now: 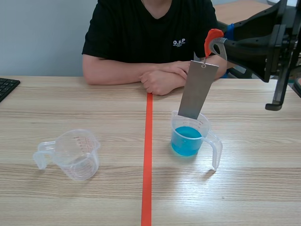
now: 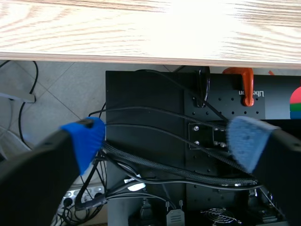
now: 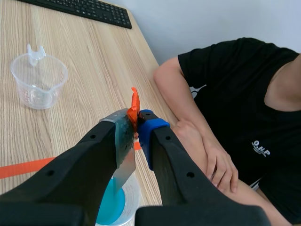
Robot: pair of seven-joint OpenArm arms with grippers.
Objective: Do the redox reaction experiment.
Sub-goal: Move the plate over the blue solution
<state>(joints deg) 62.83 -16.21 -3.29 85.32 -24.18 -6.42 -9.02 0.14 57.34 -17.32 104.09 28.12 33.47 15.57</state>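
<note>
A clear measuring cup (image 1: 190, 139) holding blue liquid (image 1: 186, 140) stands right of the red tape line. A grey metal plate (image 1: 197, 89) hangs from an orange clip (image 1: 212, 39), its lower end inside the cup's rim. My right gripper (image 1: 221, 44) is shut on the clip, raised at the upper right. From the right wrist, the orange clip (image 3: 134, 109) sits pinched between the fingers, the plate (image 3: 123, 150) dropping toward the blue liquid (image 3: 111, 207). An empty clear cup (image 1: 75, 153) rests on the left. My left gripper (image 2: 164, 139) is open, off the table over cables.
A person in a black shirt sits across the table, folded hands (image 1: 162, 80) resting close behind the plate. A black keyboard (image 1: 7, 87) lies at the far left edge. Below the table edge (image 2: 150, 59), the left wrist sees a black panel (image 2: 188, 141) with cables.
</note>
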